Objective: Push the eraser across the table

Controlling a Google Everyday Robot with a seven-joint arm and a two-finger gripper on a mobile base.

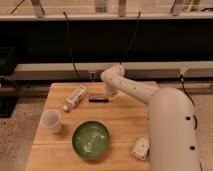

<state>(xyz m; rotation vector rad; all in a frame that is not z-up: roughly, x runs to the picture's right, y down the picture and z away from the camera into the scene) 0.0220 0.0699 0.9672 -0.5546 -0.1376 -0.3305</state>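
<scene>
The eraser [98, 99] is a small flat dark block with a reddish top. It lies on the light wooden table [125, 120] near the far edge, just right of the white bottle [75, 98]. My white arm reaches from the right over the table. The gripper [111, 93] hangs down right next to the eraser's right end, at or almost at touching distance.
A white bottle lies on its side at the far left. A white cup [52, 121] stands at the left. A green bowl [91, 139] sits front centre. A white packet [139, 147] lies front right beside my arm. A dark wall with cables is behind.
</scene>
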